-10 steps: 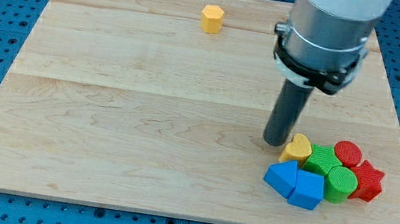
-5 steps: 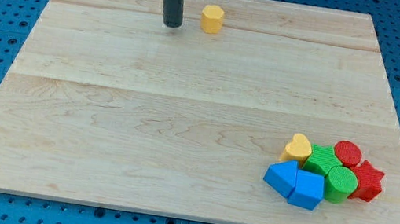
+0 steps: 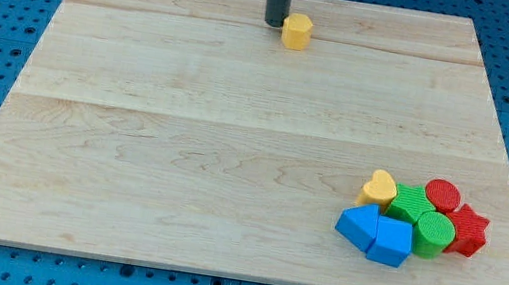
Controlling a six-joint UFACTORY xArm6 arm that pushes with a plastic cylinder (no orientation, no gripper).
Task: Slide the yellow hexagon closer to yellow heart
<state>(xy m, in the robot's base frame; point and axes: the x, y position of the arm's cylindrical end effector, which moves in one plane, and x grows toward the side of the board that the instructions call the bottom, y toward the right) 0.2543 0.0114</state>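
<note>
Camera view. My tip (image 3: 274,23) touched the yellow hexagon (image 3: 296,32) at its 10 o'clock side, near the board's (image 3: 182,152) 12 o'clock edge. The rod carried no fingers, so nothing was gripped. The yellow heart (image 3: 378,188) lay well apart, toward 5 o'clock, beside green, red and blue blocks. Risk: off-centre contact could spin the hexagon off line, or overshoot could scatter that cluster.
</note>
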